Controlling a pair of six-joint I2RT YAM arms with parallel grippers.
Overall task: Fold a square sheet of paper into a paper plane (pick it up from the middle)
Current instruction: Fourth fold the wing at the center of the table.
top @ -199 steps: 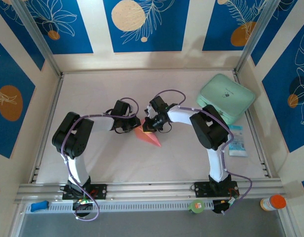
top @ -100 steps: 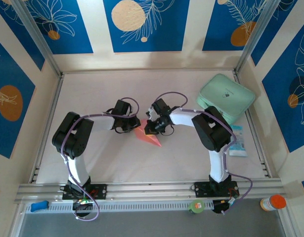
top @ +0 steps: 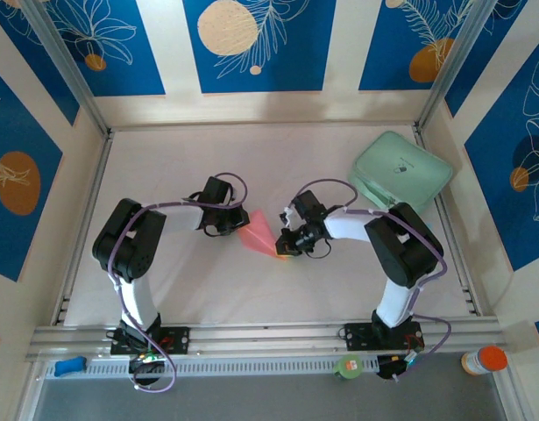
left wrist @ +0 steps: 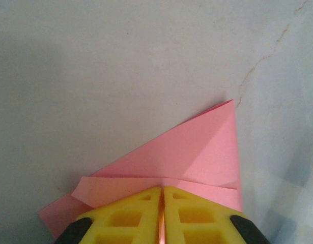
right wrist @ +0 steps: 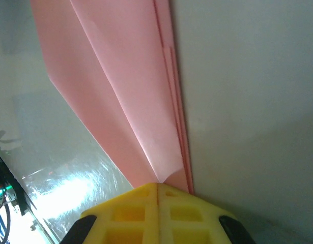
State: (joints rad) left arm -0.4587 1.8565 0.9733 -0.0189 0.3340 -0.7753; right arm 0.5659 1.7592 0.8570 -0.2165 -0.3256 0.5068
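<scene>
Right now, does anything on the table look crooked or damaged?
Only slightly: on the paper plane, one folded flap juts out at an angle beside the left gripper, so the edges don't line up. Nothing looks spilled or torn.

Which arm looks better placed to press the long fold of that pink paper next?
Probably right: the right hand presses the pink paper at the crease's end; the left hand anchors its wide end.

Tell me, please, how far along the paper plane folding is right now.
Done: the pink sheet is already creased into a narrow, layered dart. In hand: the left gripper pinches its wide end and the right gripper only presses on its tip, jaws shut. Left, probably: sharpening the creases, perhaps wings, then letting go.
</scene>
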